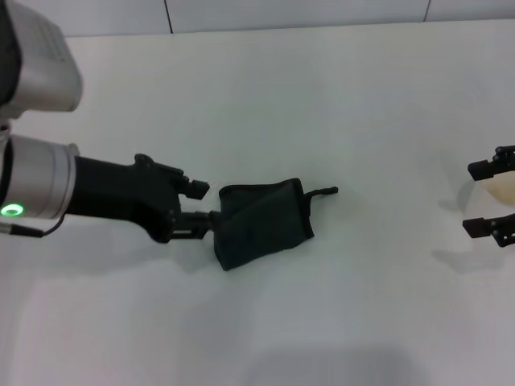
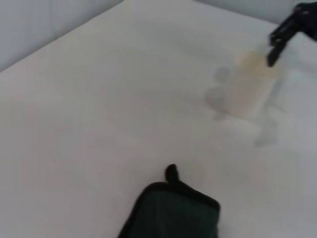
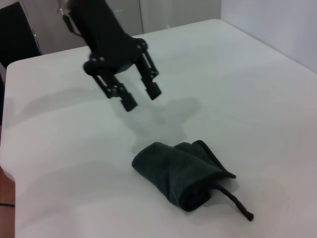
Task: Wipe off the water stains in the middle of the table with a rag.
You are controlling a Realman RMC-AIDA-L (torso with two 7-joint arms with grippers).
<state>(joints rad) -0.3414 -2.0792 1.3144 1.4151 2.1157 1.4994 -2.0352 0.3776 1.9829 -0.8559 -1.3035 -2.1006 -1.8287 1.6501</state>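
Left pincer [image 3: 140,97] hangs above the worktop [image 1: 265,88] w/ fingers spread wide, nothing in them. From the head view it sits just beside the rag [image 1: 264,222]; the right wrist view shows it raised and clear, not touching the cloth. Rag is a dark bundle, folded over on itself, lying about mid-worktop, cord loop [image 1: 323,192] poking out the side away from the pincer.

Further out, right pincer [image 1: 492,199] is parked at the far right edge, open too, straddling a pale cup [image 1: 503,186], no grip that I can see.

Water stains: can't find them anywhere. Either under the rag or just not visible on the white surface.

Risks, as I judge it: the rag's bunched, so a pinch from this side could catch only the top fold and let the rest unroll or drag. W/o a visible blotch, the wipe could sweep the wrong patch. A wide sweep toward the right might also reach the cup.

No brands, labels or writing readable on anything. Only a green light [image 1: 11,211] on the left arm.
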